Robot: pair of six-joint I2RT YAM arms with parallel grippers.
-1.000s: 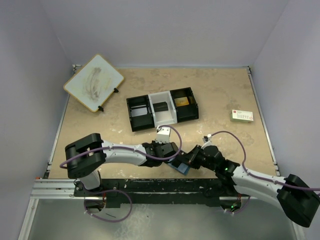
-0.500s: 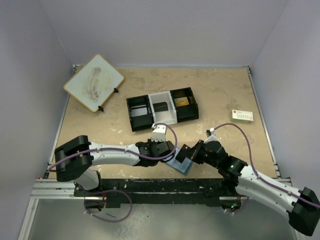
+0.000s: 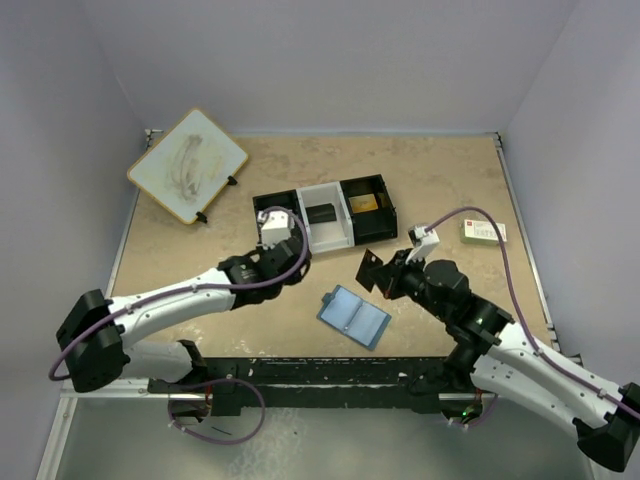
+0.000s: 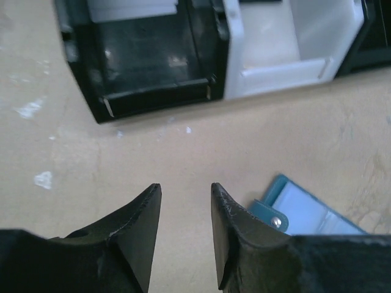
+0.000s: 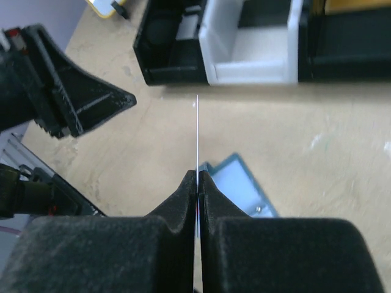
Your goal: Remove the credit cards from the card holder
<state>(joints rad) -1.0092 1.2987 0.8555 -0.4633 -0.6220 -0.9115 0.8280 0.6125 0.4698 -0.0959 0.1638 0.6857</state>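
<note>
The blue card holder [image 3: 353, 316] lies open on the table, its paler pockets up; it also shows in the left wrist view [image 4: 305, 210] and the right wrist view [image 5: 238, 183]. My right gripper [image 3: 383, 277] is shut on a thin dark card [image 3: 367, 268], held above the table behind and right of the holder. In the right wrist view the card [image 5: 197, 131] stands edge-on between the closed right gripper [image 5: 197, 175]. My left gripper [image 3: 293, 263] is open and empty, up and left of the holder, near the tray; in its own view the left gripper [image 4: 185, 195] has bare table between its fingers.
A black-and-white three-compartment tray [image 3: 304, 218] stands behind the grippers, with a dark card in the white bay and a gold one in the right bay. A white card with green and red print [image 3: 484, 232] lies at right. A whiteboard [image 3: 187, 165] leans at back left.
Both grippers left the card holder. The right one rose toward the tray with a card pinched in it. The left one let go and moved back and left. The holder now lies open.
</note>
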